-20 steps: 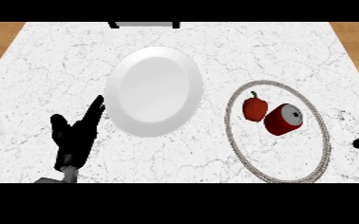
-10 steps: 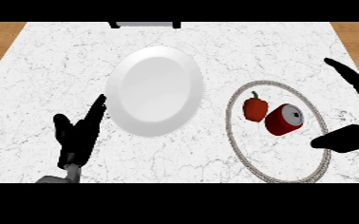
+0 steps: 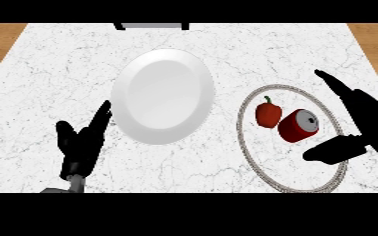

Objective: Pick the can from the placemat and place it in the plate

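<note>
A red can [image 3: 299,125] stands upright on the round placemat [image 3: 255,152] at the right, silver top facing up. A red bell pepper [image 3: 268,113] sits just left of it on the same mat. The white plate [image 3: 163,95] is at the centre of the marble counter. My right hand [image 3: 356,125] comes in from the right edge, open, with its fingers spread above and its thumb below the can, close to it but not touching. At the lower left my left hand [image 3: 79,143] rests open with fingers up, just left of the plate.
A dark object [image 3: 151,26] stands at the counter's far edge, behind the plate. Wooden floor shows beyond the counter's corners at the upper left and right.
My right hand has come further in from the right edge and now brackets the can. The left hand, plate, can and pepper stay where they were.
</note>
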Motion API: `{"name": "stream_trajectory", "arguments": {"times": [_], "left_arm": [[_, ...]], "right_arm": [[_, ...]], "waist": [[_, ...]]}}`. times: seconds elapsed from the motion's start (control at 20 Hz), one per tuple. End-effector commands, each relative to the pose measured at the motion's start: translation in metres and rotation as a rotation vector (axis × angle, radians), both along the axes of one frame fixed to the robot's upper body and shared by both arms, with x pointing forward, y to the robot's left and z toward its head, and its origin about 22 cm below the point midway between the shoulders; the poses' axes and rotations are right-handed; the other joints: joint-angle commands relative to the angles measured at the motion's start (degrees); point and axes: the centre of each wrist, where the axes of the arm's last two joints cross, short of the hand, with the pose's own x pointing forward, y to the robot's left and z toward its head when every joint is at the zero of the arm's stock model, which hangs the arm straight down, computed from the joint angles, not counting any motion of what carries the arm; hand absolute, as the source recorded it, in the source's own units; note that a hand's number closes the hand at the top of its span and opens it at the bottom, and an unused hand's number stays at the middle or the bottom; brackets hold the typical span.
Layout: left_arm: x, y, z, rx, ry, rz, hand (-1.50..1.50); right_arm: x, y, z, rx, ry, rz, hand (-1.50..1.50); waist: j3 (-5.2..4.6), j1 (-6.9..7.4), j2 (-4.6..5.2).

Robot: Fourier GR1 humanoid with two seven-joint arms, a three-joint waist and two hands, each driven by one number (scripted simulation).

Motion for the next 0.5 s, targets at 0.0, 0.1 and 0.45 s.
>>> {"name": "stream_trajectory", "arguments": {"times": [0.0, 0.1, 0.45], "left_arm": [[-0.012, -0.004, -0.007, -0.021, 0.056, -0.023, 0.0], [-0.008, 0.0, -0.004, -0.012, 0.022, -0.024, 0.0], [0.013, -0.016, 0.0, -0.033, 0.04, -0.033, 0.0]], "right_arm": [[0.002, -0.001, 0.005, -0.056, 0.029, -0.002, -1.5], [0.011, 0.007, -0.021, -0.095, 0.014, -0.02, -1.5], [0.012, 0.003, -0.033, -0.12, 0.055, -0.064, -1.5]], "waist": [[-0.38, -0.14, 0.24], [-0.37, 0.03, 0.29], [-0.38, -0.32, 0.3]]}}
